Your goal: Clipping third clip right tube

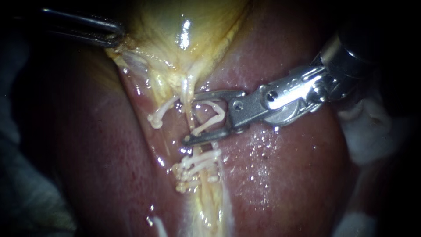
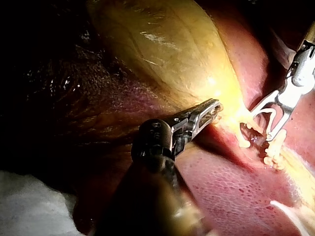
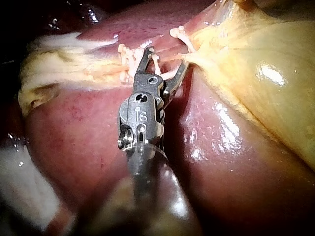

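Where the right tube (image 1: 189, 93) crosses it, the liver (image 1: 285, 184) glistens, gauze (image 1: 372, 136) alongside.

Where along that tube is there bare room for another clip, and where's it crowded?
Free: the tube stretch between the gallbladder and the stacked clips, though the right instrument straddles it there with a loaded clip; also the tube below that stack. Crowded: the stack itself, and beside the lone clip left of it.
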`<state>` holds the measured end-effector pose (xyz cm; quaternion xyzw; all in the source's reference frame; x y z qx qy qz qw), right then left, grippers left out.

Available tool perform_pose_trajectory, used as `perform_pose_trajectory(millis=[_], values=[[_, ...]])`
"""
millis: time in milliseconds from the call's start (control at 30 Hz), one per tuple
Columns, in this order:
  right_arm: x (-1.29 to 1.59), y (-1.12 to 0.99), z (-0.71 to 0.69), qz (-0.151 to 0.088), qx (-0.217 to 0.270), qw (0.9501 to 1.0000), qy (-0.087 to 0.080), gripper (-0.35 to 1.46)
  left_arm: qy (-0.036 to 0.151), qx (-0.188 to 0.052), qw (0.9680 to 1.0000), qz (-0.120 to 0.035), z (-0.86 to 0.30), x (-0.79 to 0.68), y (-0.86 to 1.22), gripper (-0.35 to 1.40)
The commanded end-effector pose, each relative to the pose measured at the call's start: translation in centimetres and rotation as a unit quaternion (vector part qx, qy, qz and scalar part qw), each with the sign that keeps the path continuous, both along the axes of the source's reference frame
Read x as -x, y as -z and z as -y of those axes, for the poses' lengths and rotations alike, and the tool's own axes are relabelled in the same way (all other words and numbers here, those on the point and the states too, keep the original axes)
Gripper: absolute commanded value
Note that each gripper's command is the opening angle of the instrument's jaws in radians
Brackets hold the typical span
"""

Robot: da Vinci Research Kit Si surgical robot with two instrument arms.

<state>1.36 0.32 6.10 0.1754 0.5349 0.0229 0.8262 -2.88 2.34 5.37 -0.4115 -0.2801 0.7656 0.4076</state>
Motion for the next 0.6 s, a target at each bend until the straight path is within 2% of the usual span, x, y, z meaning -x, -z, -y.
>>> perform_pose_trajectory(millis=[33, 267, 600], values=[[0.02, 0.00, 0.00, 0.000, -0.002, 1.0000, -0.001, 0.50, 0.000, 0.000, 1.0000, 0.000, 0.00, 0.00, 0.00, -0.35], [0.19, 0.02, -0.01, 0.005, -0.005, 1.0000, -0.006, 0.50, 0.000, 0.000, 1.0000, 0.000, 0.00, 0.00, 0.00, -0.35], [0.51, 0.13, -0.14, 0.012, -0.002, 0.9998, -0.017, 0.50, 0.001, 0.000, 1.0000, -0.001, -0.01, -0.02, 0.01, -0.35]])
